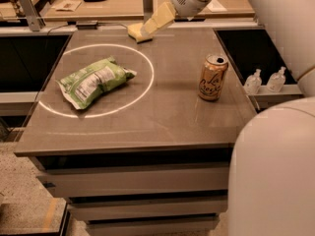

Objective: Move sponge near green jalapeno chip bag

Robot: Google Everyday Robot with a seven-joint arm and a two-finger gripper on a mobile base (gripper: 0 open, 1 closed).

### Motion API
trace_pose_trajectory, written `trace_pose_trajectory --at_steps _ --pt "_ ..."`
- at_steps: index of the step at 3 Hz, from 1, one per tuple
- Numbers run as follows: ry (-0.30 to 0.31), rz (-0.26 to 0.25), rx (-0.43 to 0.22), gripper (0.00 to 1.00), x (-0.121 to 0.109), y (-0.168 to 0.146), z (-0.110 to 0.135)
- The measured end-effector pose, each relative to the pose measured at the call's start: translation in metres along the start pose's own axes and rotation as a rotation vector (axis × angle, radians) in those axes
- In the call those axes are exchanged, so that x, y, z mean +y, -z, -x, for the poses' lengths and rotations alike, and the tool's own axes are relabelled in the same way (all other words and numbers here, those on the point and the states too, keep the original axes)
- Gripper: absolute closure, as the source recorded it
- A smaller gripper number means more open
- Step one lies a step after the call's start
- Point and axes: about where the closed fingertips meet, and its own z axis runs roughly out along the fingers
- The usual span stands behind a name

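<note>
The sponge, a small pale yellow block, lies at the far edge of the table, just beyond the white ring. My gripper reaches in from the upper right, tilted down to the left, with its tip overlapping the sponge's right end in view; contact is not clear. The green jalapeno chip bag lies flat at the left of the table, inside the ring, well in front of and left of the sponge.
A tan-orange drink can stands upright at the right of the grey table. My white arm fills the right foreground. Two small bottles sit on a shelf to the right. A wooden counter lies behind.
</note>
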Motion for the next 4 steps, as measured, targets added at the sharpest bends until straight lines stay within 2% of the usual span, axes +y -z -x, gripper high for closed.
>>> trace_pose_trajectory --at_steps 1,2,4 --pt "-0.084 -0.011 -0.04 0.0 -0.019 -0.027 0.019" --pt "-0.128 -0.01 -0.059 0.0 -0.03 -0.053 0.034" --pt "-0.13 -0.038 -0.049 0.0 -0.04 -0.099 0.053"
